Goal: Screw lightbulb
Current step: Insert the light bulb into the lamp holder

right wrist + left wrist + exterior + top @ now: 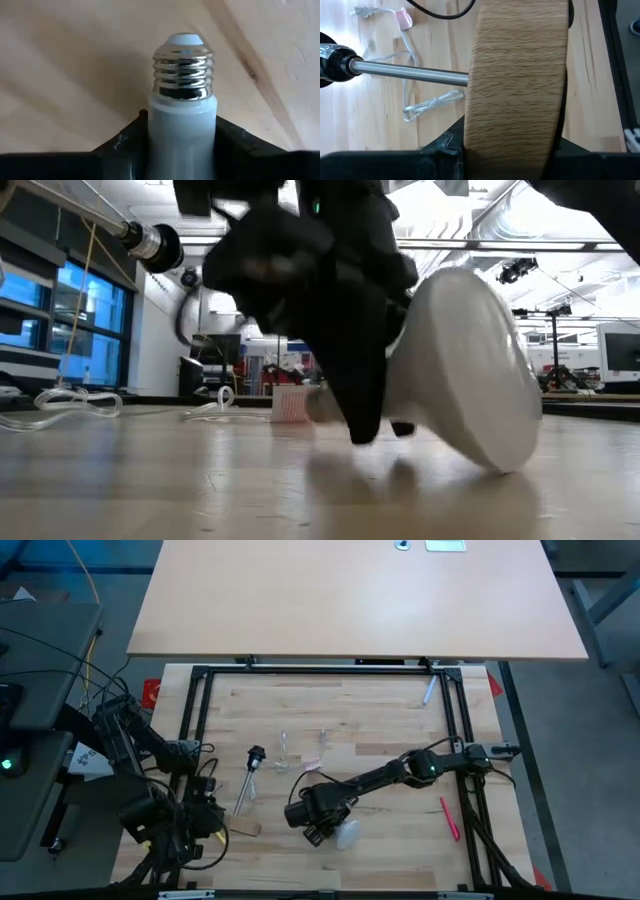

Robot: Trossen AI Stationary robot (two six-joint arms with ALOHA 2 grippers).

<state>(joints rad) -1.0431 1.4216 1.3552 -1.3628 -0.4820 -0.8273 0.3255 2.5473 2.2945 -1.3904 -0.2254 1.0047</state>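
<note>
Gripping: small white lightbulb (pixel 182 125) with silver screw base is being pinched at its neck by right gripper (pixel 318 823), near table's front edge, threads left free | round wooden lamp base (pixel 517 85) is being clamped by left gripper (pixel 222 823) near front-left corner, steadying socket (pixel 257 753).

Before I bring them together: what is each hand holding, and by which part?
Right hand grips the lightbulb by its white neck below the threads; left hand holds the wooden disc by its rim.
</note>
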